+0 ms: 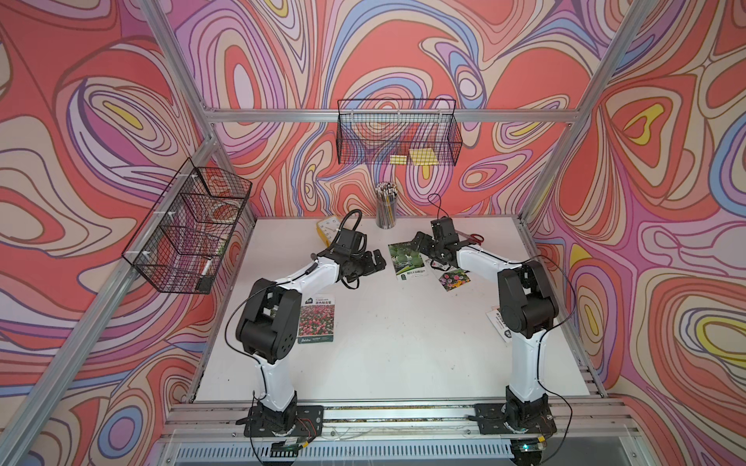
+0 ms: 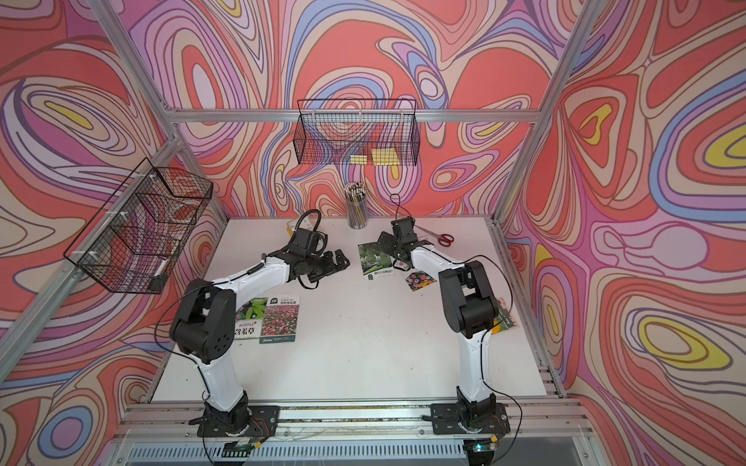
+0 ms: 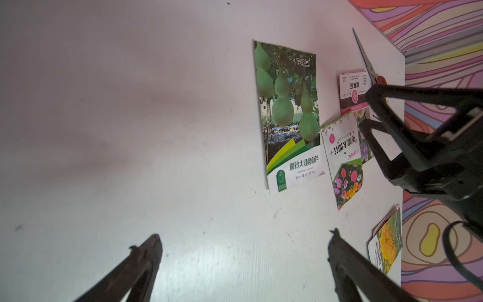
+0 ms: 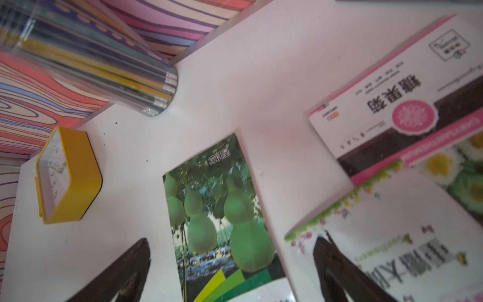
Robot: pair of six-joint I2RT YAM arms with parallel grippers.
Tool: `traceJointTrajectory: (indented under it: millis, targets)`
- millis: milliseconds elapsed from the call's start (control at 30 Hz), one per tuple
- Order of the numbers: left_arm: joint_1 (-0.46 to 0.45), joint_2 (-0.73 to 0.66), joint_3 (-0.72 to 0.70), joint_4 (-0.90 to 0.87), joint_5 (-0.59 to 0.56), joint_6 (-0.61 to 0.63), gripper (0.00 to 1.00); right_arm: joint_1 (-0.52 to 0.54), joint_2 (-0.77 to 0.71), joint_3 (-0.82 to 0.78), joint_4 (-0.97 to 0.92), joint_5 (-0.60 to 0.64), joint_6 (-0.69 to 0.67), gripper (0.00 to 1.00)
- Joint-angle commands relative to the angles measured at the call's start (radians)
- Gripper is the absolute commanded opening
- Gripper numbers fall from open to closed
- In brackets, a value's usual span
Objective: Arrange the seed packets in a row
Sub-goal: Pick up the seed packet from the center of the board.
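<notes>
**Packets scattered everywhere, no row yet**

The white desk point(image 1: 403, 355) carried the seed packets point(image 1: 317, 318) in loose clumps, so I'd say the arranging had barely begun. Both end effectors hung wide open and empty: the left end effector point(image 3: 245, 235) over bare desk, the right end effector point(image 4: 232, 239) above the gourd packet point(image 3: 287, 117), the biggest one, far centre. A leafy packet point(image 2: 250, 320) lay near the left arm. A mixed-flower packet point(image 3: 342, 157) overlapped a pink-band packet point(image 3: 352, 91) just beside the gourd one. Next up, probably: pinching one thin, flat edge. Fiddly.
</notes>
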State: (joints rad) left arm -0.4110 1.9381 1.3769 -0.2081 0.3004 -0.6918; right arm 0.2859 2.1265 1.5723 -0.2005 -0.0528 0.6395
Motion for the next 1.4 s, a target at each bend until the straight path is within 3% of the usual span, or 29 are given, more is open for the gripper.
traceJointTrajectory:
  millis: [0,133,267,567,667,1033,1100,1300,1367]
  targets:
    - [-0.009,0.133,0.123,0.057,0.043,0.007,0.99,-0.054,0.085,0.115,-0.04,-0.168,-0.059,0.98]
    - [-0.016,0.265,0.233,0.081,0.086,-0.027,0.98,-0.077,0.206,0.274,-0.073,-0.262,-0.081,0.98]
    - [-0.022,0.326,0.266,0.115,0.106,-0.057,0.98,-0.078,0.261,0.307,-0.04,-0.334,-0.077,0.97]
    - [-0.05,0.399,0.311,0.146,0.19,-0.12,0.98,-0.079,0.283,0.169,0.094,-0.453,0.032,0.93]
    - [-0.063,0.407,0.314,0.15,0.205,-0.132,0.97,-0.078,0.265,0.092,0.179,-0.519,0.1,0.87]
    - [-0.065,0.355,0.248,0.155,0.188,-0.123,0.93,-0.115,0.185,-0.134,0.461,-0.639,0.275,0.45]
    - [-0.065,0.349,0.244,0.153,0.186,-0.121,0.93,-0.122,0.165,-0.153,0.457,-0.634,0.264,0.39]
    - [-0.065,0.31,0.237,0.123,0.181,-0.108,0.92,-0.136,0.099,-0.188,0.4,-0.614,0.204,0.04]
    - [-0.065,0.282,0.226,0.111,0.178,-0.096,0.92,-0.137,0.075,-0.201,0.383,-0.612,0.188,0.0]
